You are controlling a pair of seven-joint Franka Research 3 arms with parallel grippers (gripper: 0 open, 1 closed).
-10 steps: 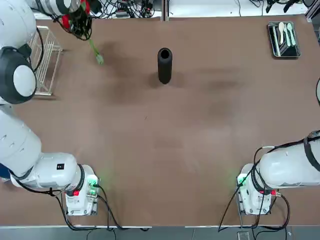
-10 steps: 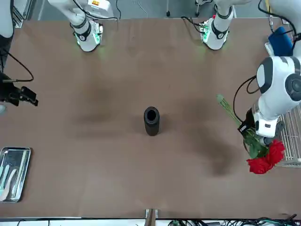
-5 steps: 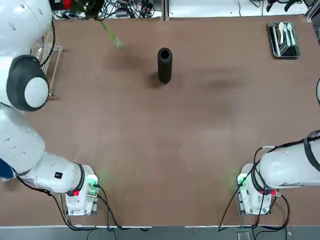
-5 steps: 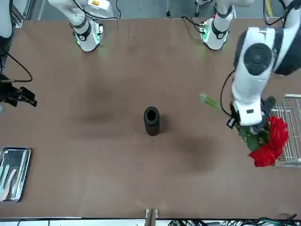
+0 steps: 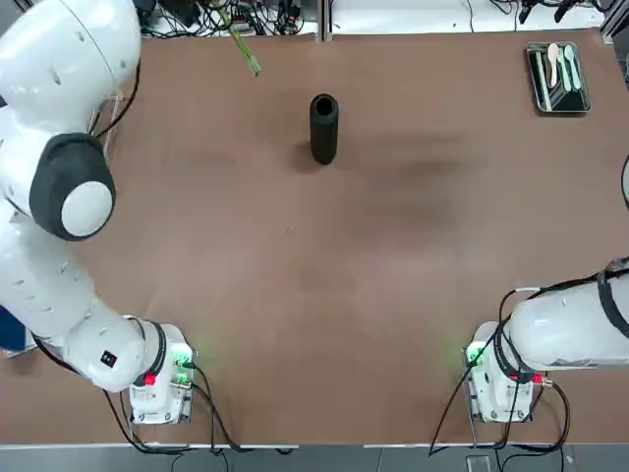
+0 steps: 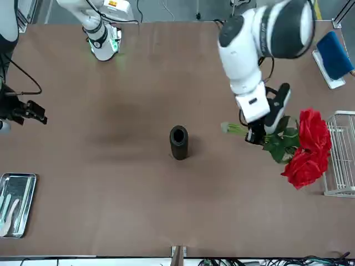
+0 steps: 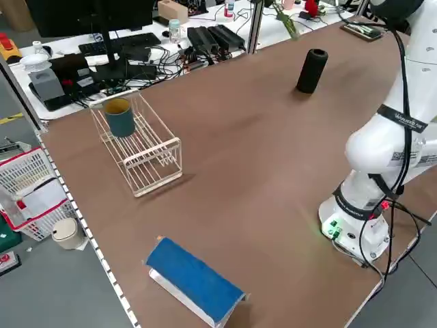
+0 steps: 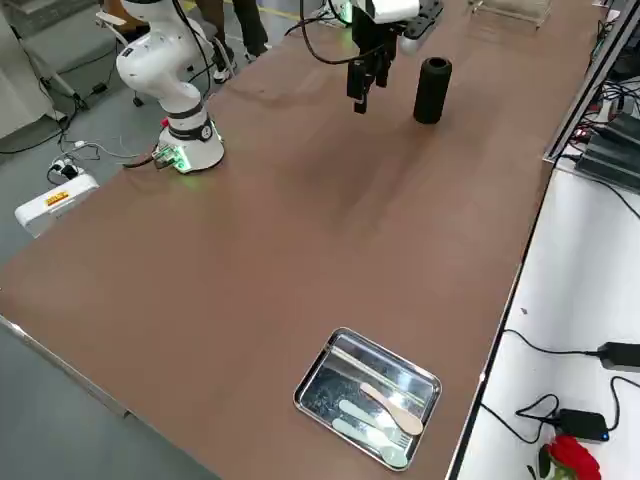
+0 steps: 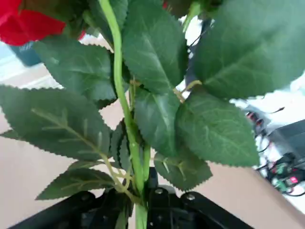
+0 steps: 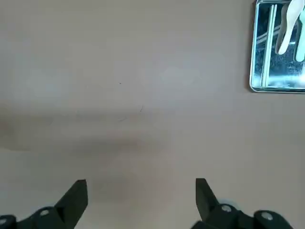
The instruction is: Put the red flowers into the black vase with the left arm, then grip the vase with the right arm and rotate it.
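The red flowers (image 6: 304, 148) are being held by the stems in the closed left end effector (image 6: 256, 134), in the air at about 3 o'clock of the black vase (image 6: 178, 142), stem tips pointing toward it. The vase is standing upright and empty on the tabletop (image 6: 111, 183), so insertion, gripping and rotation are judged as not yet done. The right end effector (image 10: 140, 195) is being kept wide open, away from the vase. The blooms are being shown in the front view; in the top view only the stem ends (image 5: 243, 49) are appearing.
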